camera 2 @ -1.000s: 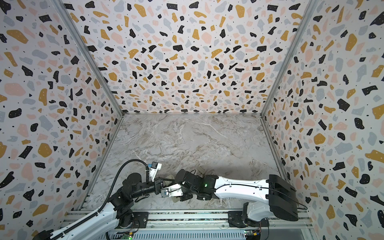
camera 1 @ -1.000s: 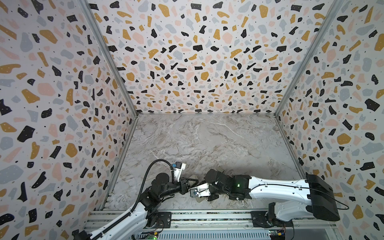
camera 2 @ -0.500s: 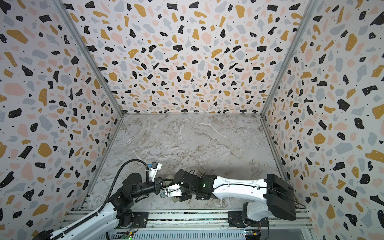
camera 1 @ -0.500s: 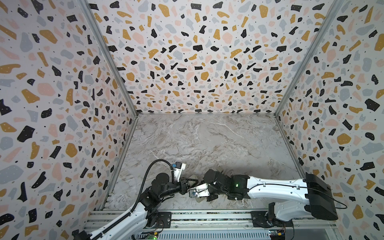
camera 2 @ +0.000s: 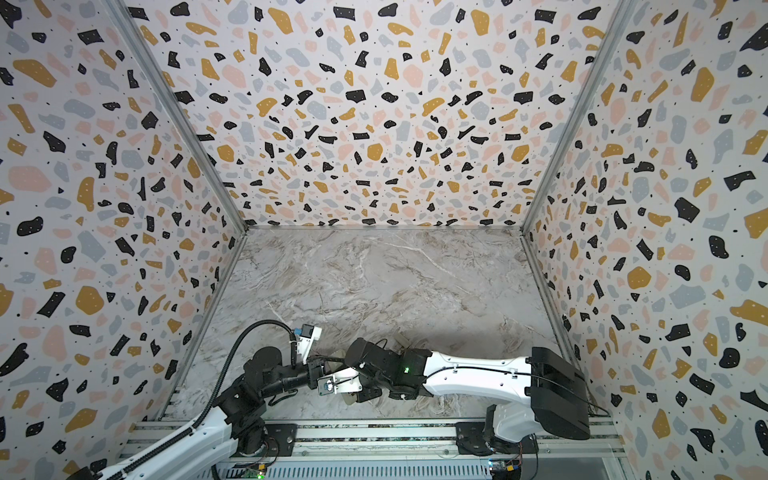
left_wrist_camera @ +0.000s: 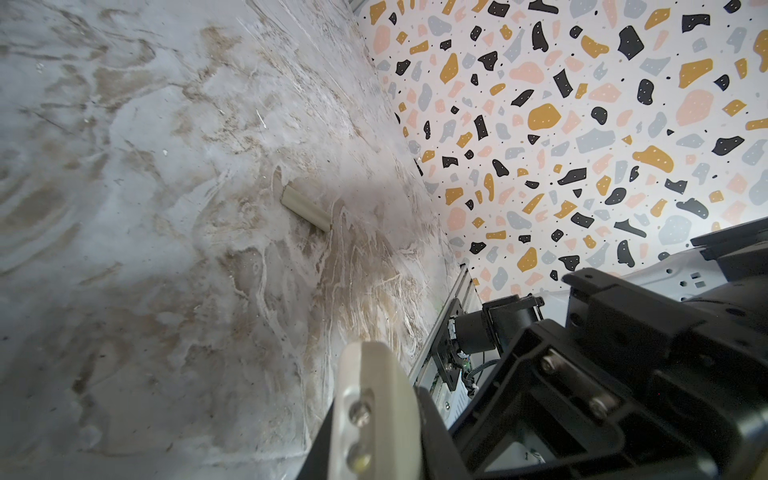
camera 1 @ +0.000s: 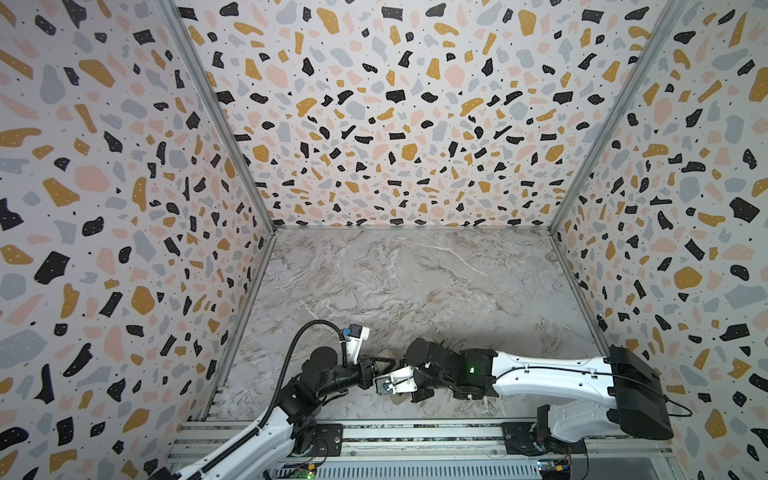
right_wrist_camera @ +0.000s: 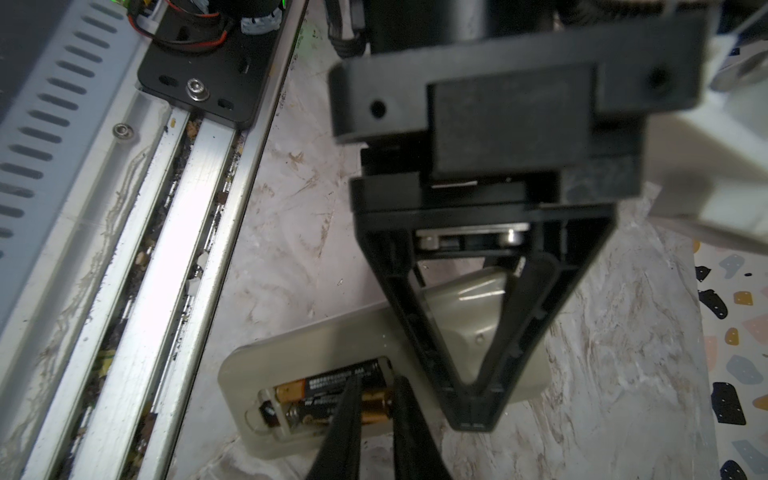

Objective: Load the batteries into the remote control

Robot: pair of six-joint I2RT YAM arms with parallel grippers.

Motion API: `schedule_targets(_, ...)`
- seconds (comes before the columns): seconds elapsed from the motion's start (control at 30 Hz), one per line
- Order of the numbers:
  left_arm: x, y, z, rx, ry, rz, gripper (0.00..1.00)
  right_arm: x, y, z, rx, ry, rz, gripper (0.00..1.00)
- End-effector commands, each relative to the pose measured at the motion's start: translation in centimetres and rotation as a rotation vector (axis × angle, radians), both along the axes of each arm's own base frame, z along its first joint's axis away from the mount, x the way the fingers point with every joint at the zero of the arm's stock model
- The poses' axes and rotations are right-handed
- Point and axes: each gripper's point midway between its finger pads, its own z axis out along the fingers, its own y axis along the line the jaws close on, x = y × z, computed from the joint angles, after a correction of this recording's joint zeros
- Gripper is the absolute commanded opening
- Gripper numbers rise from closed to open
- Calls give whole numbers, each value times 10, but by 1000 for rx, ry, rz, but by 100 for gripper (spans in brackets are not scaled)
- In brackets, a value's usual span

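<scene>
Finds the remote control (right_wrist_camera: 316, 336) back-up in the left end effector's grasp above the marbled bench (right_wrist_camera: 291, 232), lower middle of the right wrist view, near the aluminium rail (right_wrist_camera: 178, 232). Shows its battery bay (right_wrist_camera: 266, 411) open at the lower-left end, both batteries (right_wrist_camera: 332, 382) side by side inside, long axes along the remote, rising slightly from left to right across the frame. Places the right end effector (right_wrist_camera: 377, 388) directly over the lower cell's coppery end, entering from the bottom edge, its two dark fingers (right_wrist_camera: 345, 424) nearly together with a narrow slot between, spaced along the cell rather than across it; cannot tell whether pinching or merely pressing. Puts the left end effector (right_wrist_camera: 473, 415) right of the bay, black truss frame narrowing to a point over the remote's plain back, the remote between its jaws, seemingly gripping it. Makes the right arm the nearer to the cells, so probably calls for a short push straight down. Reads as smooth pale plastic shell, glossy black-and-copper cylinders apt to roll, slick stone-look surface. Shows the pale cover (left_wrist_camera: 306, 208) on the bench, middle of the left wrist view.
</scene>
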Motion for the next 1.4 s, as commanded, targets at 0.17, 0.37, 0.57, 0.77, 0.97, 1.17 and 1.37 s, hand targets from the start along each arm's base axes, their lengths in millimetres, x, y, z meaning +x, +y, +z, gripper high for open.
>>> schedule_targets(0.17, -2, -6, 53, -149, -123, -31, 0, -6, -10, -16, -70, 35, -13, 15)
schedule_targets(0.37, -2, -6, 54, -152, -123, -31, 0, -7, -12, -18, -82, 38, -18, 15)
schedule_targets(0.57, -2, -6, 54, -153, -125, -28, 0, -9, -15, -25, -111, 47, -20, 14)
schedule_targets(0.77, -1, -6, 56, -154, -128, -27, 0, -12, -18, -32, -132, 52, -22, 14)
schedule_targets(0.97, 0, -6, 58, -157, -128, -24, 0, -12, -18, -31, -131, 48, -23, 13)
schedule_targets(1.17, -1, -6, 61, -160, -135, -26, 0, -12, -20, -36, -149, 46, -29, 13)
schedule_targets(1.37, -2, -7, 63, -164, -139, -34, 0, -11, -20, -36, -148, 42, -33, 11)
